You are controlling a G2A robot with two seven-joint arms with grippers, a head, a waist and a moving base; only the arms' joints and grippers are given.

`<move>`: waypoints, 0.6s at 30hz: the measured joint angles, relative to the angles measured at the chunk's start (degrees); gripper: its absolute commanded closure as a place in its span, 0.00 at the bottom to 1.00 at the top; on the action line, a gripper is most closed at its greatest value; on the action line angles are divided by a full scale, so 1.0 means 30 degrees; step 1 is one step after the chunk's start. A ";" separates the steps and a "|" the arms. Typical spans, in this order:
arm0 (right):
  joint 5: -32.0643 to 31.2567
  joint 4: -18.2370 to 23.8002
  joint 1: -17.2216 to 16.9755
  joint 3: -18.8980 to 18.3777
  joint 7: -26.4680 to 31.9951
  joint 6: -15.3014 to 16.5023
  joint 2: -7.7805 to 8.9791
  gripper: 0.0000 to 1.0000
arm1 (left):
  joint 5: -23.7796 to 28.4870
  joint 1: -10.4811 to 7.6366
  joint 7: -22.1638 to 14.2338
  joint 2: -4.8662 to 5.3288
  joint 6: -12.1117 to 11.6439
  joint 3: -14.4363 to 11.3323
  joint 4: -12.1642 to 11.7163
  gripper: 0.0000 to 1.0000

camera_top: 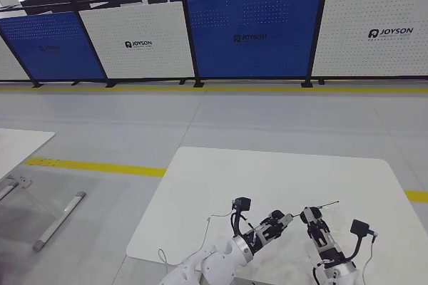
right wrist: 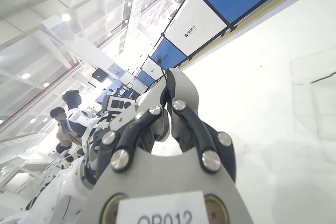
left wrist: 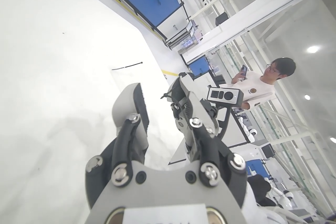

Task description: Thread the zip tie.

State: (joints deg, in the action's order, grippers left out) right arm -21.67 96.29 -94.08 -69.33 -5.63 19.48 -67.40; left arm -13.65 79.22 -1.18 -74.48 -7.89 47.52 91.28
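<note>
Fingers [right wrist: 183, 89] of right gripper [right wrist: 169, 79] closed (left gripper [left wrist: 160, 86]: apart).

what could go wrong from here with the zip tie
1. The right gripper pinches the held zip tie with just a short thin end poking out; it may twist or slip.
2. The left gripper is open and close by; closing could knock the tie askew.

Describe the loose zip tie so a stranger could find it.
On the white table, look just beyond the right gripper. The zip tie there is a thin black strip lying flat and untouched, unlike the other tie pinched in the right jaws.
</note>
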 measured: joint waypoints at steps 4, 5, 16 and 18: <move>-0.0329 -0.0021 -0.0003 0.0094 -0.0205 0.0000 -0.0019 1.00 | -0.0040 -0.0006 0.0151 -0.0030 0.0055 -0.0015 0.0079 0.98; -0.0361 -0.0034 0.0006 0.0105 -0.0221 0.0000 -0.0023 1.00 | -0.0060 0.0002 0.0150 -0.0031 0.0071 -0.0001 0.0086 0.98; -0.0162 0.0079 0.0100 0.0187 0.0461 0.0000 0.0002 1.00 | -0.0022 -0.0030 -0.0067 -0.0064 0.0161 0.0021 0.0059 1.00; -0.0014 0.0095 0.0106 0.0175 0.0636 0.0000 0.0021 1.00 | 0.0052 -0.0058 -0.0170 -0.0078 -0.0036 -0.0021 0.0045 1.00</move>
State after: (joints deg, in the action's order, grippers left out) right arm -21.72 96.57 -93.76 -68.80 -3.73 19.48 -67.34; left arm -13.49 79.05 -1.69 -74.71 -8.00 47.45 91.42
